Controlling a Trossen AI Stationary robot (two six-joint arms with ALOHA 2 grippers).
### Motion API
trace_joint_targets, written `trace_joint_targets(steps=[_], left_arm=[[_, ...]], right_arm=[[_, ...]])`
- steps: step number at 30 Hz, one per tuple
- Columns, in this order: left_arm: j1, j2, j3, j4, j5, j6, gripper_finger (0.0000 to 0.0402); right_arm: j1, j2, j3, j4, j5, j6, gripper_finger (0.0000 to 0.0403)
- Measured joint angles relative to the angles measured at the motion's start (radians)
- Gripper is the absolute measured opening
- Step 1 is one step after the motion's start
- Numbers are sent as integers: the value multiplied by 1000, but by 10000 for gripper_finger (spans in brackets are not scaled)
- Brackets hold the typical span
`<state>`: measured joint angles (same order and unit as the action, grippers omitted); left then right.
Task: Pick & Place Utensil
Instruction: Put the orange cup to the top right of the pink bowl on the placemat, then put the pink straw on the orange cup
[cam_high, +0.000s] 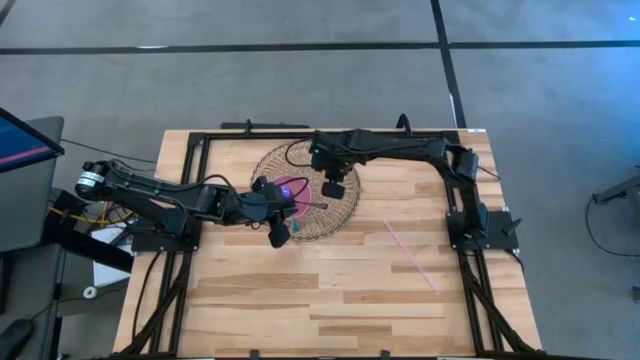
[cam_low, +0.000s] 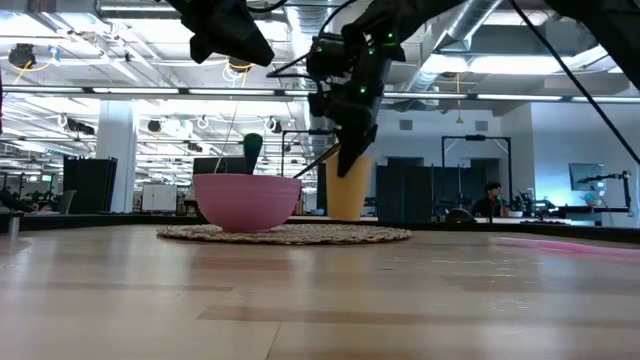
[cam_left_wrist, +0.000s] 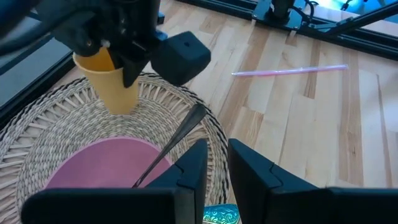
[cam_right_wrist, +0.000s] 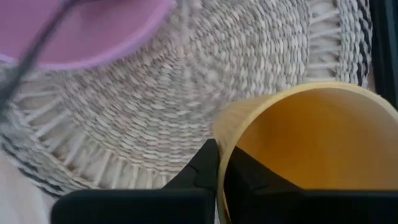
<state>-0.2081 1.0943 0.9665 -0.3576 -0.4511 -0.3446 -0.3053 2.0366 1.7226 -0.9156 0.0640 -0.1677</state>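
Yellow plastic is what I watch most closely: the right tool (cam_high: 335, 186) pinches the rim of the yellow cup (cam_low: 348, 178), one finger inside the wall and one outside as its wrist view shows, and the cup hangs tilted just above the woven mat (cam_high: 345, 205), not clearly seated. The utensil (cam_left_wrist: 168, 149), a thin metal handle, leans in the pink bowl (cam_low: 247, 200) with its end pointing toward the cup. My left tool (cam_left_wrist: 214, 168) hovers over the bowl's near edge with its fingers spread only a little, empty, the handle lying just ahead of the gap. To do this step well I judge I should line the left fingers square across the handle, come down until both straddle it, and close near the upper end so the bowl wall is not bumped. I'd keep the right arm steady and the cup mouth turned toward the bowl, since a slipping rim grip could drop it. A pink straw (cam_high: 410, 250) lies on the wooden surface (cam_high: 300, 300) well apart from the bowl; I leave it alone.
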Motion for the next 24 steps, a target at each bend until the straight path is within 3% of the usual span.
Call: trace_joint_targets(steps=[15,24], left_arm=[[0,0,0,0,0,0,65],[0,0,0,0,0,0,65]], right_arm=[[-1,-3,0,33,-23,-102,103],[32,-4,68,-112,-12,-105,142]])
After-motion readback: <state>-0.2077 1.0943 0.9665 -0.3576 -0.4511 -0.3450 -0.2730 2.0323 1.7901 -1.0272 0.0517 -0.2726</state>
